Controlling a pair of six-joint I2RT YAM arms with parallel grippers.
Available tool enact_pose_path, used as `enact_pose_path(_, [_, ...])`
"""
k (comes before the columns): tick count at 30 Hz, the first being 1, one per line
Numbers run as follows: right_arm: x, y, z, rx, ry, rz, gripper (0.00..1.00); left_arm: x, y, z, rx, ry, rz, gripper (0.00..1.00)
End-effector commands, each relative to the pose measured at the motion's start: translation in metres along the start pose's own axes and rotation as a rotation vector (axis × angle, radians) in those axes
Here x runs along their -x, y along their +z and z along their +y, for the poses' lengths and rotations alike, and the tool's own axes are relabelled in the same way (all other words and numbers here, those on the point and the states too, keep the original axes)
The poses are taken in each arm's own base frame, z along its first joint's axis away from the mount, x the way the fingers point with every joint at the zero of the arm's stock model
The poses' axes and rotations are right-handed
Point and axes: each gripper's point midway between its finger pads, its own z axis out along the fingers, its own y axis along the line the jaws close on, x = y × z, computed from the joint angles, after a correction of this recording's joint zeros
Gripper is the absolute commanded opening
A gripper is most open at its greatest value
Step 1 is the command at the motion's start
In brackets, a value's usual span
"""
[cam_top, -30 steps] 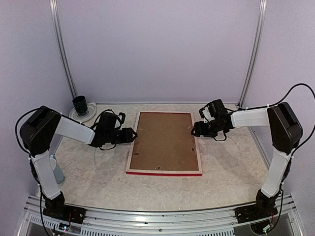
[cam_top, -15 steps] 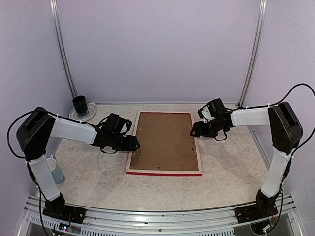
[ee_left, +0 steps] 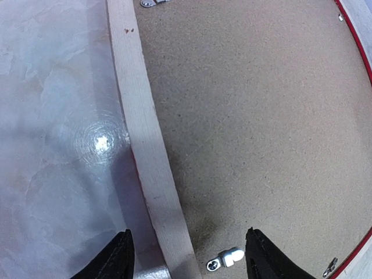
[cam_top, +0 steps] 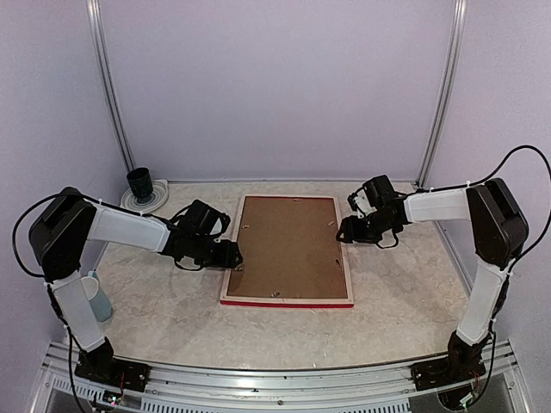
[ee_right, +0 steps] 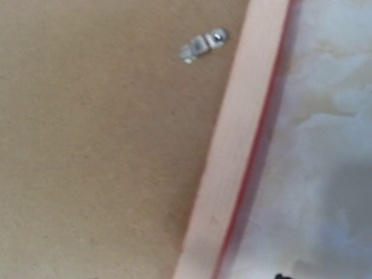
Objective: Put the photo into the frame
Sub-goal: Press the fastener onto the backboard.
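Here, face down in the middle of the table: the frame, pale wood back upward, the brown backing board inside it. At 9 o'clock of it, the left gripper — fingers spread apart, grasping nothing, one on each side of the pale rail, near a metal clip. Near 3 o'clock, the right gripper just beside the rail; still open, holding nothing. At the table's 10 o'clock corner, a black cup.
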Motion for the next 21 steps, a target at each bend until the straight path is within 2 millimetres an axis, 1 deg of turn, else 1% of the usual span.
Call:
enact_pose_path(1, [-0.006, 0.011, -0.011, -0.012, 0.022, 0.003, 0.62, 0.000, -0.008, -0.005, -0.006, 0.025, 0.009, 0.64])
enact_pose_path(8, [-0.013, 0.019, -0.011, 0.008, 0.040, 0.015, 0.53, -0.005, -0.012, -0.003, 0.005, 0.040, 0.037, 0.64])
enact_pose_path(13, [-0.017, 0.022, -0.010, 0.027, 0.051, 0.015, 0.44, -0.006, -0.013, -0.003, 0.008, 0.051, 0.046, 0.63])
enact_pose_path(19, [-0.021, 0.024, -0.011, 0.028, 0.064, 0.014, 0.40, -0.011, -0.007, -0.001, 0.019, 0.054, 0.076, 0.63])
enact_pose_path(21, [-0.022, 0.024, -0.010, 0.039, 0.069, 0.012, 0.38, -0.012, -0.006, -0.001, 0.018, 0.055, 0.079, 0.62])
